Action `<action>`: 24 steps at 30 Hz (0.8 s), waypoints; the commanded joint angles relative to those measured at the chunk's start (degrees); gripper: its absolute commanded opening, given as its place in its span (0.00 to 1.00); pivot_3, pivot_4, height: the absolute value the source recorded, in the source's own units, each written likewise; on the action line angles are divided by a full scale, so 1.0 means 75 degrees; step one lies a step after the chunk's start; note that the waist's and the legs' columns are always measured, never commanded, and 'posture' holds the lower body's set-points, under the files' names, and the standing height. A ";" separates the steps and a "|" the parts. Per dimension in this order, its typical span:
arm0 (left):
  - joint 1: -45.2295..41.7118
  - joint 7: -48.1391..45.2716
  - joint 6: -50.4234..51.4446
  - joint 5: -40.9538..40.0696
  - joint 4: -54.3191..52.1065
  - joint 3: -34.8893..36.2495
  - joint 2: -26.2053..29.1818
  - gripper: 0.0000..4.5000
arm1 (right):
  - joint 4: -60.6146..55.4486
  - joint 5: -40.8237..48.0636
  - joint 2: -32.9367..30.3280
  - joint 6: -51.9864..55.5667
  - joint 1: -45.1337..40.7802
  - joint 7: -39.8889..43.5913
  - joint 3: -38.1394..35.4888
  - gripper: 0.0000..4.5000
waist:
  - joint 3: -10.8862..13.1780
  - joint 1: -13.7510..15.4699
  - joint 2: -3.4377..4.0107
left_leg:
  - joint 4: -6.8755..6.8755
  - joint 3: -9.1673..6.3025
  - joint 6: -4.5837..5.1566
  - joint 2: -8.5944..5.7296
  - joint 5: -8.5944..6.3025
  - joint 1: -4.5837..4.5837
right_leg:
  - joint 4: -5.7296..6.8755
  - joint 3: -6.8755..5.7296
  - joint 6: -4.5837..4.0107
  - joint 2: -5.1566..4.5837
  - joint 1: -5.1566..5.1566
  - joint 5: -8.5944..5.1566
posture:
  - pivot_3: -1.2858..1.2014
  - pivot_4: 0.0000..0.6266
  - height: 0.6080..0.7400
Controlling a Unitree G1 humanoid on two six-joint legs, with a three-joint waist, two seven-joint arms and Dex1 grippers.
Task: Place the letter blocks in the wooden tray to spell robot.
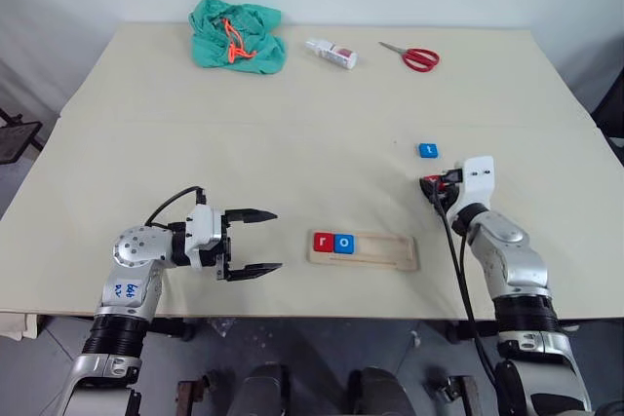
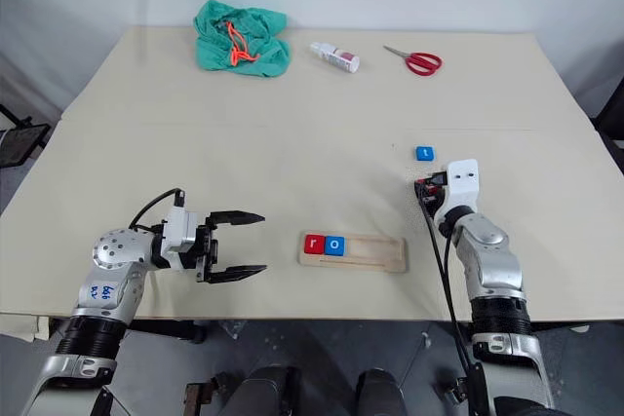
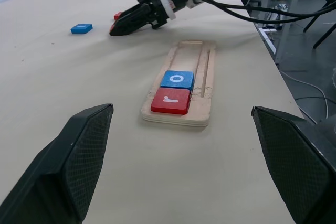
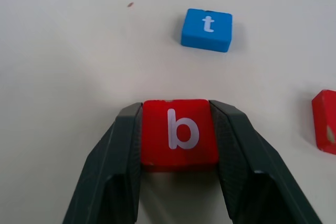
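The wooden tray (image 1: pixel 385 250) lies near the table's front edge with a red r block (image 1: pixel 323 242) and a blue o block (image 1: pixel 344 243) at its left end. My right gripper (image 4: pixel 178 129) is shut on the red b block (image 4: pixel 179 132), low on the table right of the tray. The blue t block (image 4: pixel 207 29) lies just beyond it. Another red block (image 4: pixel 325 120) shows at the edge of the right wrist view. My left gripper (image 1: pixel 255 241) hangs open and empty left of the tray, pointing toward it.
At the back of the table (image 1: pixel 292 143) lie a green cloth (image 1: pixel 237 36), a small white bottle (image 1: pixel 331 53) and red-handled scissors (image 1: pixel 413 56). A seam crosses the table between them and the blocks.
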 commanded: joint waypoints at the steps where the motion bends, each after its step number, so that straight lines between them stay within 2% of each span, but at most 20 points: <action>1: -0.0103 -0.0074 -0.0043 -0.0197 -0.0055 0.0077 0.0034 1.00 | -0.1400 0.0340 -0.0111 0.0478 0.0346 0.0140 -0.0123 0.33 | 0.0000 0.0003 0.0000 | -0.0001 0.0002 0.0000 -0.0001 0.0000 -0.0001 | -0.0001 0.0001 0.0000 0.0000 -0.0001 0.0000 | 0.52 0.24 1.00; 6: -0.0219 -0.0395 0.0027 -0.0320 0.0041 -0.0033 0.0009 1.00 | -0.3625 0.0726 -0.0119 0.1680 0.1390 -0.0226 -0.0422 0.33 | 0.0000 0.0087 0.0000 | -0.0005 0.0002 0.0000 0.0000 0.0000 0.0000 | -0.0002 0.0003 0.0000 0.0000 -0.0004 0.0000 | 0.52 0.24 1.00; 10: -0.0368 -0.0550 0.0005 -0.0339 0.0198 -0.0056 -0.0010 1.00 | -0.4787 0.0846 -0.0054 0.2451 0.2071 -0.0589 -0.0585 0.33 | 0.0000 0.0122 0.0000 | -0.0004 0.0003 0.0000 -0.0003 0.0000 0.0000 | -0.0003 0.0008 0.0000 0.0000 -0.0002 0.0000 | 0.52 0.24 1.00; 14: -0.0784 -0.0879 -0.0247 -0.0264 0.0863 -0.0064 -0.0012 1.00 | -0.6456 0.0888 0.0440 0.3508 0.3301 -0.1438 -0.0731 0.33 | 0.0000 0.0167 0.0001 | -0.0008 -0.0009 0.0000 -0.0007 0.0001 -0.0001 | 0.0001 0.0007 0.0000 0.0001 -0.0001 0.0000 | 0.52 0.24 1.00; 24: -0.1018 -0.1058 -0.0378 -0.0211 0.1166 -0.0098 -0.0085 1.00 | -0.6741 0.0833 0.0755 0.3619 0.3882 -0.1801 -0.0716 0.33 | -0.0002 0.0108 0.0005 | -0.0023 0.0006 -0.0002 -0.0008 0.0003 0.0012 | 0.0002 0.0020 0.0000 0.0001 -0.0007 0.0000 | 0.52 0.24 1.00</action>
